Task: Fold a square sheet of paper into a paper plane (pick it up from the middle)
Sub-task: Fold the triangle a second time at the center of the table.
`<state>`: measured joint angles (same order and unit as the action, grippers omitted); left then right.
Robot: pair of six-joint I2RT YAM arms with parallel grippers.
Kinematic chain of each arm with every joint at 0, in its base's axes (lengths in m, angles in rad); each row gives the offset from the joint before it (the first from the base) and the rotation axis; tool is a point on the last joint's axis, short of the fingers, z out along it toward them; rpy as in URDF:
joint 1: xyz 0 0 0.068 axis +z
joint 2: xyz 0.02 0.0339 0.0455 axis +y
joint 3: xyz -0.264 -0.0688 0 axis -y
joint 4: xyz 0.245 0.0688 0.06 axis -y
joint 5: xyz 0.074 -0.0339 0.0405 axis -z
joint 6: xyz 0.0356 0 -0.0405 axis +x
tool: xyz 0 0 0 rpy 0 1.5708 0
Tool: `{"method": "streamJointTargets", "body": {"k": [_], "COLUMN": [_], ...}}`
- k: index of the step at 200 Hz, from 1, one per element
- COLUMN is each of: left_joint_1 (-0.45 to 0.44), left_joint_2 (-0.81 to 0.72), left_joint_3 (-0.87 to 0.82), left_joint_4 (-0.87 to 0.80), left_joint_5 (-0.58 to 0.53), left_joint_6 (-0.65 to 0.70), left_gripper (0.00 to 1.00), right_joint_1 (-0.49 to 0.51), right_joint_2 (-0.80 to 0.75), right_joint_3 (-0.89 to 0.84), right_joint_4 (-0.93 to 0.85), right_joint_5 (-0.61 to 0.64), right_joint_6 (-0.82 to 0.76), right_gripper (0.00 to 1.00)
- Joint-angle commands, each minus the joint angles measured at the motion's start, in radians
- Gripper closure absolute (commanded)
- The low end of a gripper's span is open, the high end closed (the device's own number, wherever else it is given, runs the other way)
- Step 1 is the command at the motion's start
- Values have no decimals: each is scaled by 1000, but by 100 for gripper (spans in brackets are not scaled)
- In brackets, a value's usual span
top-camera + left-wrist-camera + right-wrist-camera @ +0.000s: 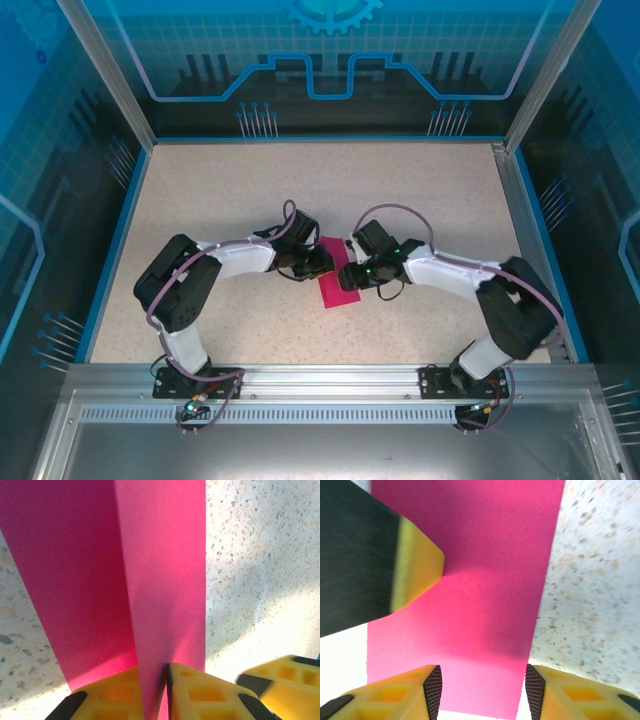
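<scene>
1. Pinching an upright crease of the paper plane (165, 580), the left gripper (153, 677) has its jaws almost together.
2. It lies mid-table (420, 190), its long axis running near-to-far between both arms.
3. The right gripper (482, 682) straddles it, jaws apart, gripping nothing.

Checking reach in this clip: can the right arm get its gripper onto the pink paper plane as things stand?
Probably yes: the right gripper hangs open directly over the paper plane, with nothing between. The left gripper, shut on the paper's raised fold, sits to one side.
</scene>
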<state>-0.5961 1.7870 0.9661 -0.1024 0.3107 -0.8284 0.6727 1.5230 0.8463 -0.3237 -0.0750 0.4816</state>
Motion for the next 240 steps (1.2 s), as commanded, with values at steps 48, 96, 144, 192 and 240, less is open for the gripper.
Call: {"method": "streamJointTargets", "body": {"k": [48,96,144,192,240], "left_joint_1": [-6,-6,-6,-5,-6], "left_joint_2": [5,2,6,0,5], "left_joint_3": [13,7,16,31,52], "left_joint_4": [-35,-29,-28,-51,-75], "left_joint_5": [-4,-9,-2,5,6], "left_joint_6": [22,17,-9,-14,-12], "left_gripper": [83,83,83,83,83], "right_joint_1": [-13,-59,-76,135,325], "right_joint_2": [-350,-484,-240,-156,-128], "right_joint_3": [-131,-235,-137,-171,-181], "right_joint_4": [159,201,76,176,282], "right_joint_5": [221,286,-86,4,158], "right_joint_6": [-72,-123,-266,-385,-428], "right_gripper": [46,15,26,29,25]}}
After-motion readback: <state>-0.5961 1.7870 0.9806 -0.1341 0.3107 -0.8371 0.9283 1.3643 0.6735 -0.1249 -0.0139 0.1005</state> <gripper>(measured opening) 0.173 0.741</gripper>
